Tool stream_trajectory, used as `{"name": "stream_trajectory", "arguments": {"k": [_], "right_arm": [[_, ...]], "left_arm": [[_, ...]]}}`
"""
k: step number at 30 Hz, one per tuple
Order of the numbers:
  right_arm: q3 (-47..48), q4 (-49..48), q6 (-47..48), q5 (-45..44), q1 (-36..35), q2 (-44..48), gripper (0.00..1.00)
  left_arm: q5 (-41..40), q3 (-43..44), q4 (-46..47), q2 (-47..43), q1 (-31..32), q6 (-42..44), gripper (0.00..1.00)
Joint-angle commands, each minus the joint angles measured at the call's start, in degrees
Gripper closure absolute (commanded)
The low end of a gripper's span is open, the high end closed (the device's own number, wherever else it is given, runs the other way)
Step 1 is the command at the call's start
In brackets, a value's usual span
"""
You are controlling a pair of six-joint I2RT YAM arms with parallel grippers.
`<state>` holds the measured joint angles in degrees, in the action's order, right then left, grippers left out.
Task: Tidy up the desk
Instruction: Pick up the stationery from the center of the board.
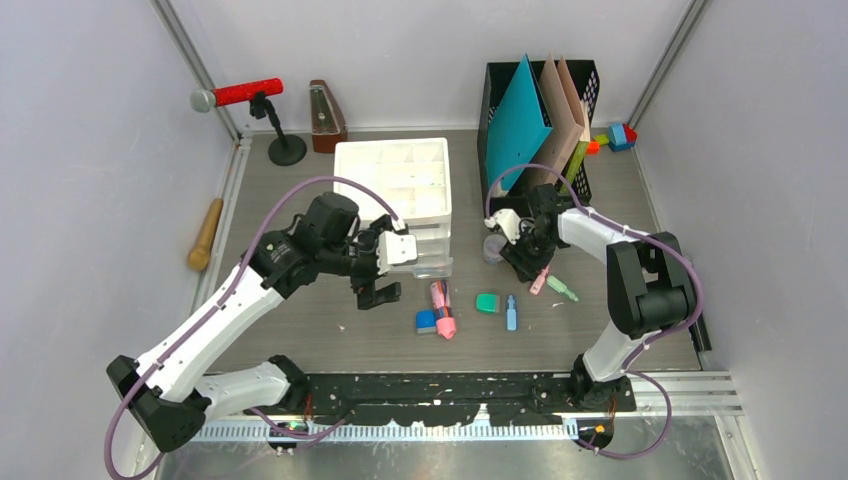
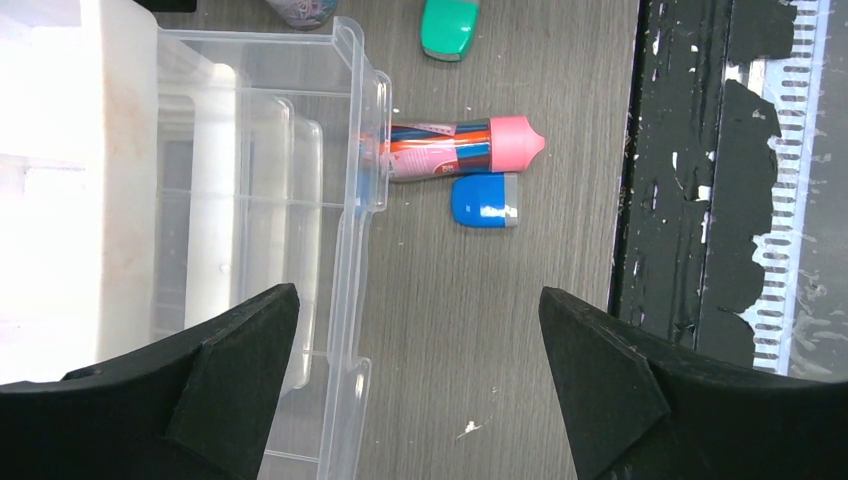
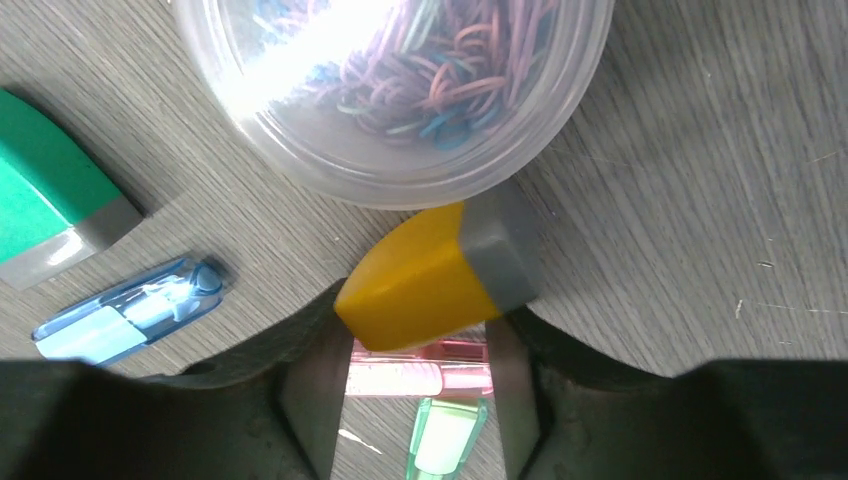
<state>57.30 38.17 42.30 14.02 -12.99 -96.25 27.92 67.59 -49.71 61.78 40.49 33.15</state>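
The desk (image 1: 300, 330) spanned the space between the walls. The left gripper (image 2: 415, 310) was spread wide and held nothing, over the front of one open clear drawer (image 2: 330, 250). The right gripper (image 3: 420, 330) was closing on one yellow eraser (image 3: 420, 275), just beside one tub of rubber bands (image 3: 400, 100). One green eraser (image 1: 487, 302) and one blue eraser (image 1: 426, 320) lay nearer.

Large flat grey-brown wood-grain desk (image 1: 320, 335): a rectangular tabletop, lying level. Pale lavender walls (image 1: 90, 150) bound it on the left, far and right sides. A black-and-metal rail (image 1: 450, 395), its black coating chipped, runs along the near edge. Fine grain lines and a few white specks mark the surface.
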Motion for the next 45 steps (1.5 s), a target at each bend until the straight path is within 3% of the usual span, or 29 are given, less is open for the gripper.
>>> {"name": "stream_trajectory", "arguments": {"k": [1, 4, 8, 11, 14, 16, 22, 28, 36, 45], "right_arm": [[-0.70, -1.35, 0.89, -0.91, 0.06, 1.24, 0.51], [-1.00, -2.26, 0.31, -1.64, 0.07, 2.52, 0.58], [-0.69, -2.58, -1.51, -1.56, 0.07, 3.20, 0.61], [0.74, -0.61, -3.54, -0.62, 0.07, 2.14, 0.46], [1.18, 1.27, -5.72, 1.06, 0.07, 1.31, 0.23], [1.02, 1.03, -7.39, 1.67, 0.07, 1.40, 0.16], [2.76, -1.97, -14.29, 2.36, 0.07, 0.70, 0.13], [6.20, -2.69, -18.62, 2.29, 0.07, -3.02, 0.24], [6.73, -0.42, -17.86, -0.63, 0.07, -1.94, 0.66], [8.09, 7.94, -15.79, -4.03, 0.06, 10.87, 0.78]], "left_arm": [[-0.50, -0.53, 2.49, -1.61, 0.12, -0.67, 0.06], [-0.42, -0.60, 2.77, -1.71, 0.12, -0.78, 0.06], [-0.41, -0.92, 2.96, -2.21, 0.12, -0.87, 0.06], [-0.49, -1.37, 2.85, -2.87, 0.12, -0.93, 0.06], [-0.71, -2.03, 2.96, -3.72, 0.12, -0.93, 0.06], [-0.76, -2.47, 3.13, -4.23, 0.12, -0.90, 0.06], [-1.05, -3.08, 3.55, -4.46, 0.12, -0.98, 0.06], [-1.12, -3.16, 3.96, -4.25, 0.12, -1.46, 0.06], [-1.76, -3.17, 4.24, -4.27, 0.12, -1.37, 0.06], [-7.75, -3.04, 11.47, -5.45, 0.12, -8.48, 0.05]]}}
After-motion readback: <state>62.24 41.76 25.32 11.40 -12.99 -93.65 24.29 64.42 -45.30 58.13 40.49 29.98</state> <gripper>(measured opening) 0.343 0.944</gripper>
